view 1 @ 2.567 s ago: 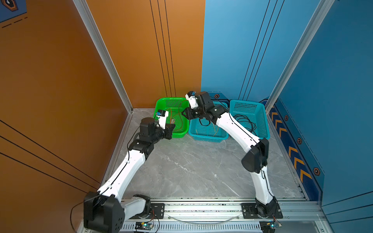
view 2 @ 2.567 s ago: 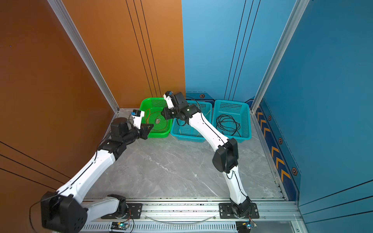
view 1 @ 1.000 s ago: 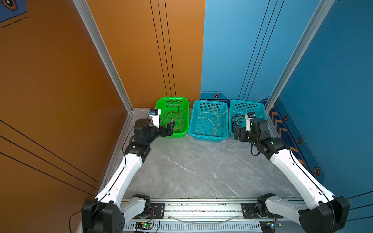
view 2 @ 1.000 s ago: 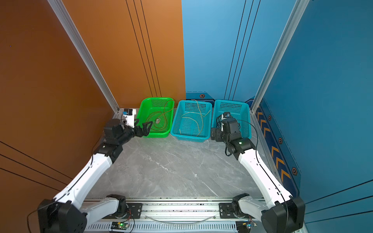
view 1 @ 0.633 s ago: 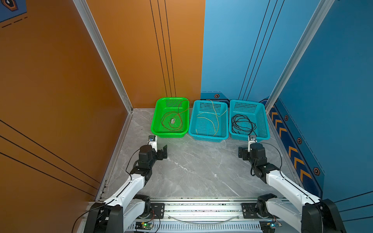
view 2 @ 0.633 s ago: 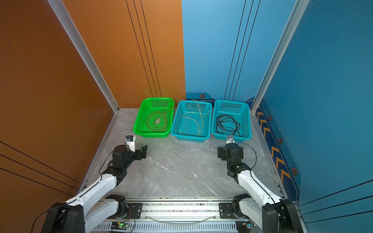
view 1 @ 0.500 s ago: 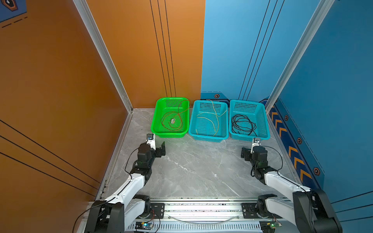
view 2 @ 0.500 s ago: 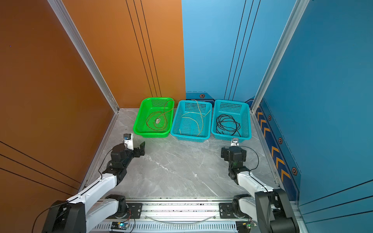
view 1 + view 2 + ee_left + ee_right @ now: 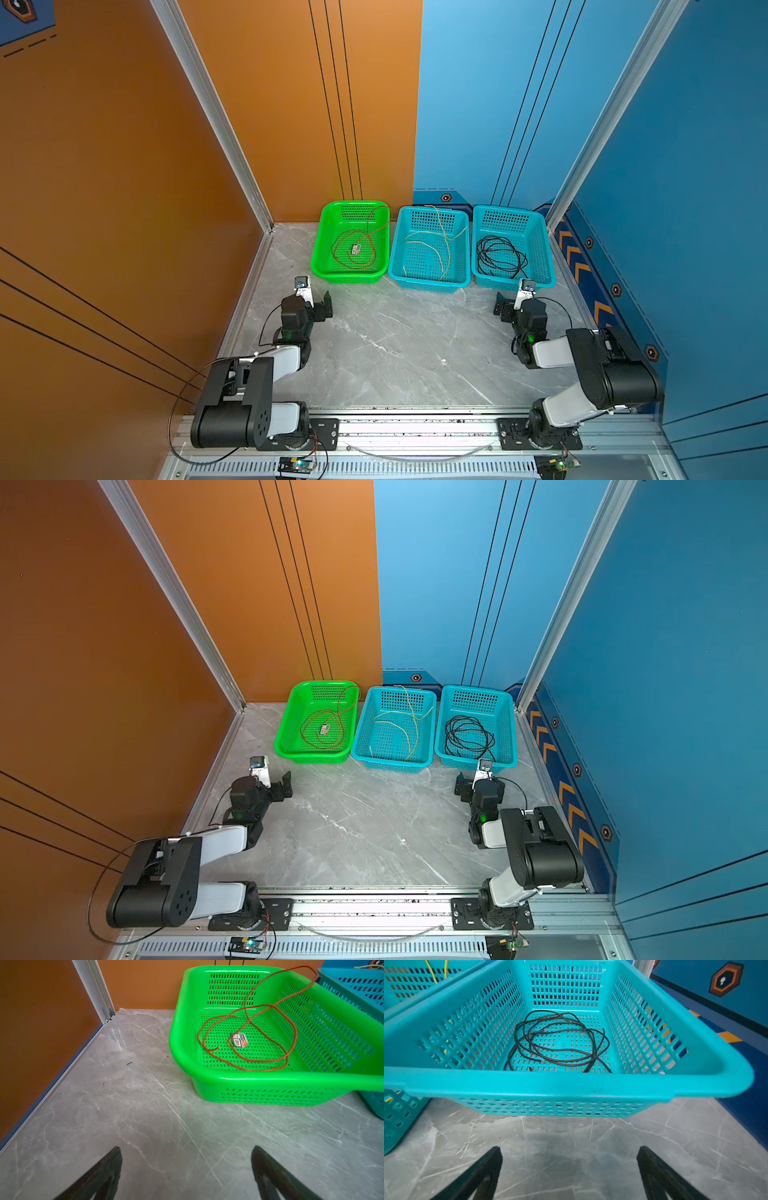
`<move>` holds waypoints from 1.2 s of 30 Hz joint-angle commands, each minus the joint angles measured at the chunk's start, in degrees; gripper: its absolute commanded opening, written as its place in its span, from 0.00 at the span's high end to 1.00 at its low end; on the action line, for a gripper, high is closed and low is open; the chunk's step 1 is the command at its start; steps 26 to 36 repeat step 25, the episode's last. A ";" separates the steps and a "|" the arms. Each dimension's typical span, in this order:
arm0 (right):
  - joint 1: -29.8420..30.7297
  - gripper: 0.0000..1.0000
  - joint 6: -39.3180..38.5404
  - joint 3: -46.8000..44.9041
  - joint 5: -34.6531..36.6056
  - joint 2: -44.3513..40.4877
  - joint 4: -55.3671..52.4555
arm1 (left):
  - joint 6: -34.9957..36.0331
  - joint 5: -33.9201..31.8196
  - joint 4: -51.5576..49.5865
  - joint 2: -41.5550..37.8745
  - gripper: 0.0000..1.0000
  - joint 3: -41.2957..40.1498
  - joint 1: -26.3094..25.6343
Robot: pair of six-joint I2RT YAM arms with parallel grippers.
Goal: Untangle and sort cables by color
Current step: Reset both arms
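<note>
The cables lie in three baskets along the back wall. A red cable loops in the green basket. A yellow cable lies in the middle teal basket, one end over its far rim. A black cable is coiled in the right teal basket. My left gripper is low over the floor in front of the green basket, open and empty. My right gripper is just in front of the right teal basket, open and empty.
A small printed label lies on the green basket's floor. An orange wall bounds the left side and a blue wall the right. The mounting rail runs along the near edge. Bare grey marble floor lies between the arms.
Both arms have drawn back from the baskets and folded down low near their bases. The grippers opened and the cables stayed in their baskets.
</note>
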 commanded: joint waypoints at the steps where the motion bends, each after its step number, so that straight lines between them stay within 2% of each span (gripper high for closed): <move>1: -1.14 0.00 0.09 2.96 -3.03 0.50 2.90 | 0.66 2.05 6.09 3.65 0.02 1.13 0.39; 4: -0.96 0.00 -0.13 5.92 -2.76 -0.47 -4.51 | 0.54 2.49 21.29 14.03 0.02 -0.26 0.47; 5: -0.71 0.00 -0.28 5.11 -2.46 0.18 -2.07 | 1.07 3.98 17.72 12.78 0.02 0.19 0.55; 7: -0.69 0.00 -0.28 5.44 -2.20 -0.12 -3.37 | 1.25 2.59 10.40 10.44 0.02 2.10 0.19; 9: -0.61 0.00 -0.32 5.55 -2.26 -0.05 -3.32 | 1.38 2.31 11.74 12.80 0.02 3.41 0.00; 17: -0.61 0.00 -0.30 5.63 -2.12 -0.08 -3.33 | 4.30 -1.14 11.15 11.81 0.02 2.89 -3.34; 24: -0.61 0.00 -0.31 5.59 -2.16 -0.05 -3.39 | 3.05 -5.04 9.44 12.08 0.02 3.95 -3.29; 36: -0.61 0.00 -0.35 5.66 -2.20 -0.03 -3.34 | 3.06 -5.16 9.45 12.07 0.02 3.88 -3.39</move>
